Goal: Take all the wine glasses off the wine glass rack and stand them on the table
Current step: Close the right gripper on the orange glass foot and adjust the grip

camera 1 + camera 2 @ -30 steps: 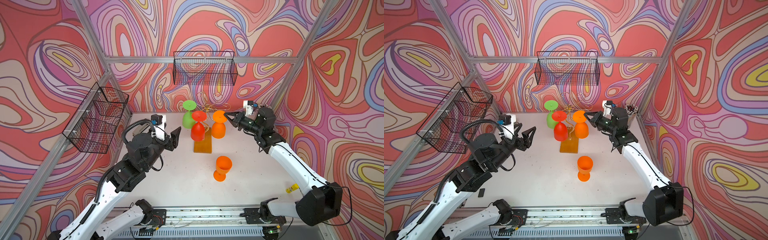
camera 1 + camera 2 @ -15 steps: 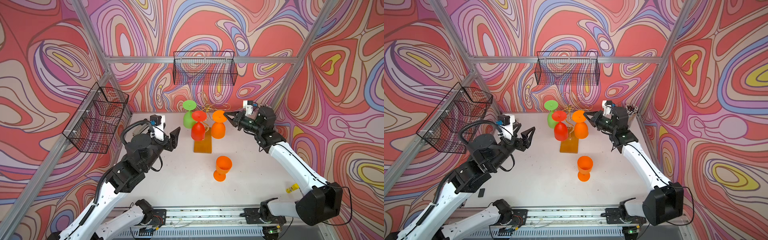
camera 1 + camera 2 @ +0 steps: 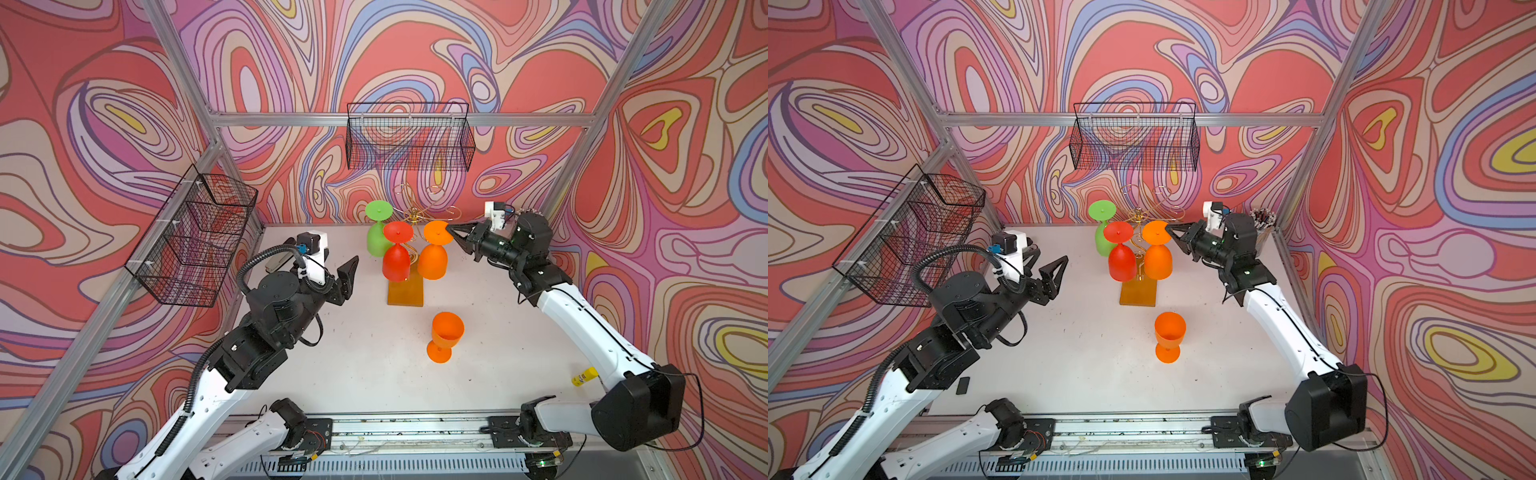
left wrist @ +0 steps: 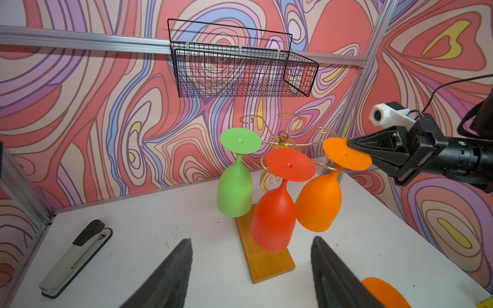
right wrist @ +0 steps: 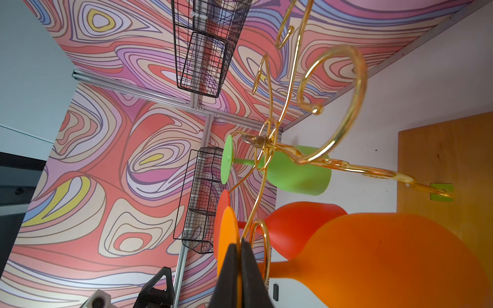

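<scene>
My right pincer (image 5: 237, 249) is clenched on the edge of the flat round foot of the orange wine glass (image 3: 433, 261). The glass is matte and opaque and hangs bowl-down from a curly arm of the wine glass rack (image 3: 405, 293), thin gold wire on an amber wooden base at the back of the table (image 3: 374, 374). A red glass (image 3: 397, 264) and a green glass (image 3: 377, 243) hang beside it. My left pincer (image 3: 1051, 259) hovers released, well apart from the rack.

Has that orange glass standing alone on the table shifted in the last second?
No. The standing orange glass keeps its spot, upright, with the same gap between it and the rack's wooden base.
</scene>
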Controlling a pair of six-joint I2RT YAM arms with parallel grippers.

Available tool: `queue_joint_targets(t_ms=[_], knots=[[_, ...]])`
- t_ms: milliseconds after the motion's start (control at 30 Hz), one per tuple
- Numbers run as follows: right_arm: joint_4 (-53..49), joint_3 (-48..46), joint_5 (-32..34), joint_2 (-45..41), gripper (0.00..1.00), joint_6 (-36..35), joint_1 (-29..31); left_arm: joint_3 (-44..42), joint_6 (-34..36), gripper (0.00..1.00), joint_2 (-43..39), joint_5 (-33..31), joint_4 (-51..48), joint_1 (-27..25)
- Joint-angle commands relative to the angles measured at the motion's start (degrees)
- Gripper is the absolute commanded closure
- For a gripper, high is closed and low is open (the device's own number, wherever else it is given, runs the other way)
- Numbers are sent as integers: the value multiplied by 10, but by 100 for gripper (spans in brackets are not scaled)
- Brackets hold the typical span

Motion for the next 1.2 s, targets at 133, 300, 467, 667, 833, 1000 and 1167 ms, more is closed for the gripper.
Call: queue_joint_targets(t_ms=[133, 300, 467, 667, 833, 1000, 1167], knots=[[22, 13, -22, 1, 100, 15, 3, -4, 2, 30, -9, -12, -5, 4], [23, 16, -33, 7, 100, 18, 3, -3, 0, 29, -7, -11, -5, 4], [33, 18, -35, 15, 100, 23, 9, -2, -2, 25, -3, -13, -9, 4], [39, 31, -31, 31, 100, 23, 16, 0, -5, 21, 0, -19, -11, 4], [43, 40, -24, 42, 100, 23, 20, -4, -5, 15, -1, -19, -10, 4], [34, 55, -19, 51, 100, 15, 20, -5, -2, 8, -3, -18, -15, 4], [22, 67, -12, 58, 100, 3, 20, -7, -1, 4, -5, -17, -15, 4]])
